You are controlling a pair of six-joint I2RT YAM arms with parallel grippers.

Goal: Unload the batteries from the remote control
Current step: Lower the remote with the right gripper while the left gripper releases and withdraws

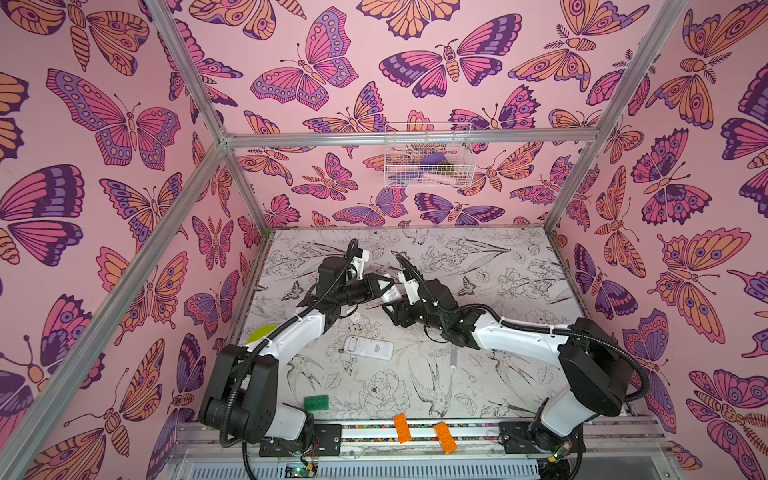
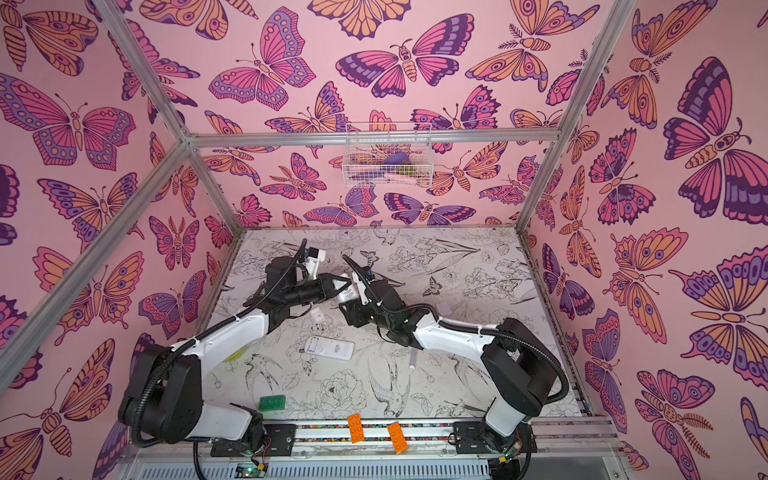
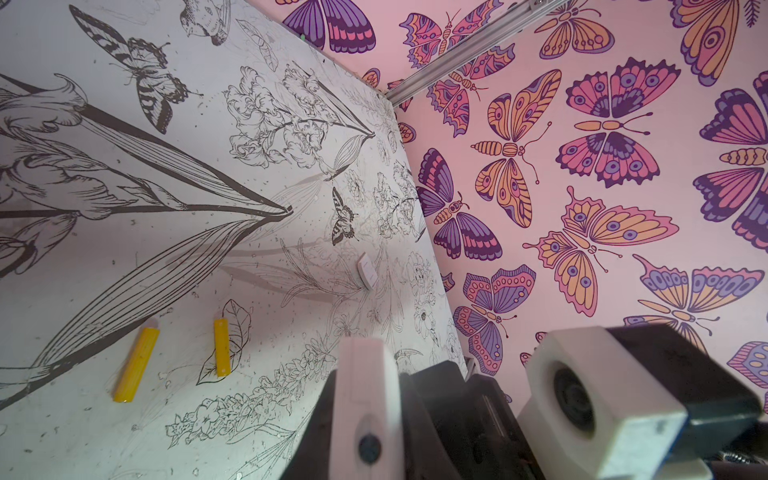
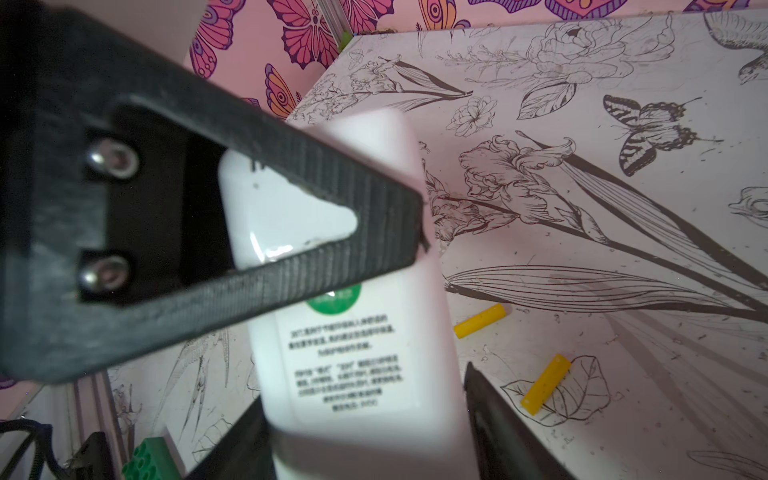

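Right now, nearest me, a pair of orange bricks (image 1: 401, 428) is sitting on the front rail. A green brick (image 1: 316, 402) is lying just inside the front edge of the surface (image 1: 511, 386).

Further in, a thin clear screwdriver (image 1: 452, 358) is lying right of centre. A spare remote (image 1: 369, 348) is lying flat near the middle, well apart from both arms. A little beyond it, a small white cover (image 1: 355, 318) is resting on the surface beside the left forearm.

Above the middle of the surface the two arms are meeting around a white remote (image 4: 353, 353), which is being held off the surface. The left end effector (image 1: 387, 291) is clamping narrowly on its upper part, and one black ribbed finger (image 4: 332, 266) is lying across its labelled face. The right end effector (image 1: 390, 305) is reaching in from below, with its fingers (image 4: 494, 415) standing on either side of the remote's lower end. I cannot tell whether they are pressing on it or only flanking it.

Past the held remote, two yellow batteries (image 4: 545, 384) are lying loose on the surface. They are apart from each other, and one is resting on a printed leaf.

On the far wall a wire basket (image 1: 428, 156) is hanging from the rail.
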